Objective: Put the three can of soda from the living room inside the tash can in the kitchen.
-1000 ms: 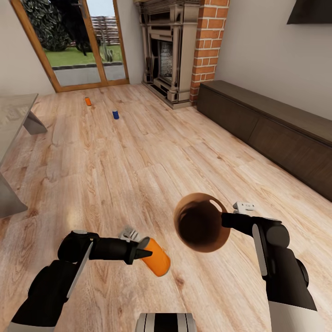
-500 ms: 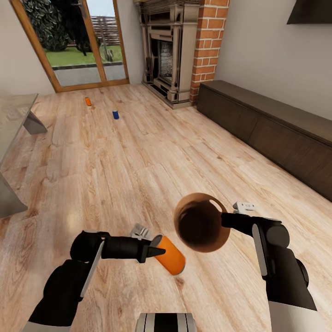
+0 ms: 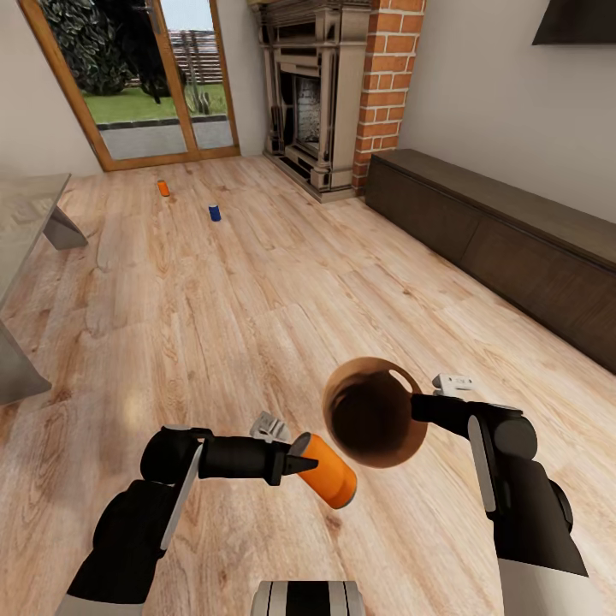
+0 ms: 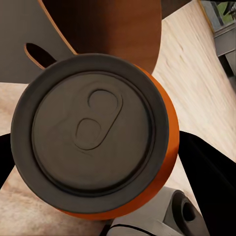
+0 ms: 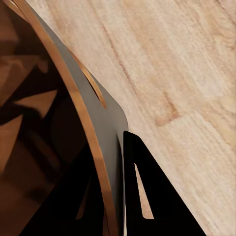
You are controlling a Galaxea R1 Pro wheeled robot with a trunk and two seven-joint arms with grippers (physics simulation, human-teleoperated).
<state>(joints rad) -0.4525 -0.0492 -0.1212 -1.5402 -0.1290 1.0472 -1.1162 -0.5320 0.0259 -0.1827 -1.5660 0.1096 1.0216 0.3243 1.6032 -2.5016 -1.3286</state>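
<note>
My left gripper [image 3: 301, 464] is shut on an orange can of soda [image 3: 327, 470], held tilted just left of the tash can. Its grey top [image 4: 91, 128] fills the left wrist view, with the bin's brown wall [image 4: 123, 29] behind it. The brown tash can [image 3: 374, 412] hangs above the floor, its dark mouth facing me. My right gripper [image 3: 417, 407] is shut on its rim [image 5: 96, 142], one finger [image 5: 147, 196] outside the wall. Far off on the floor stand another orange can [image 3: 162, 187] and a dark blue can [image 3: 214, 212].
Light wood plank floor [image 3: 257, 299] stretches ahead. A long dark low cabinet [image 3: 505, 239] lines the right wall, beside a brick fireplace [image 3: 325, 94]. Wood-framed glass doors [image 3: 137, 77] stand at the back. A grey low table [image 3: 26, 257] juts in at the left.
My left arm has carried the orange can to the right, close up to the tash can's mouth. The right arm and the bin have stayed put.
</note>
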